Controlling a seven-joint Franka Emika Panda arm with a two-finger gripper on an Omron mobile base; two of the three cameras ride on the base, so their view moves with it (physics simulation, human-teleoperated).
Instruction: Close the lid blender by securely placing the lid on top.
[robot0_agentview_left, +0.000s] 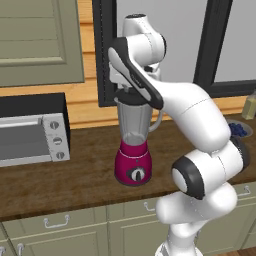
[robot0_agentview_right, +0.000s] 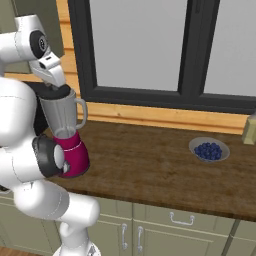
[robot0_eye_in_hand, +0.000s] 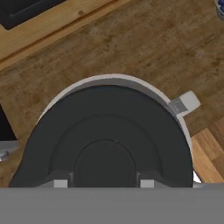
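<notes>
The blender (robot0_agentview_left: 133, 161) stands on the wooden counter, its magenta base under a clear tapered jar (robot0_agentview_right: 62, 119) with the handle on the right. My gripper (robot0_agentview_left: 126, 86) hangs straight over the jar's mouth, shut on the round black lid (robot0_eye_in_hand: 109, 131). In the hand view the lid covers most of the jar's grey rim (robot0_eye_in_hand: 131, 81), and the handle (robot0_eye_in_hand: 186, 103) pokes out at the right. From the base views the lid (robot0_agentview_right: 55, 92) sits at rim height; whether it rests on the rim I cannot tell. The gripper (robot0_eye_in_hand: 104, 183) grips the lid's raised centre.
A silver toaster oven (robot0_agentview_left: 30, 132) stands left of the blender. A shallow bowl of blue berries (robot0_agentview_right: 209, 150) lies far right on the counter, with a pale bottle (robot0_agentview_right: 250, 129) at the edge behind it. A dark window frame (robot0_agentview_right: 150, 95) runs along the back wall.
</notes>
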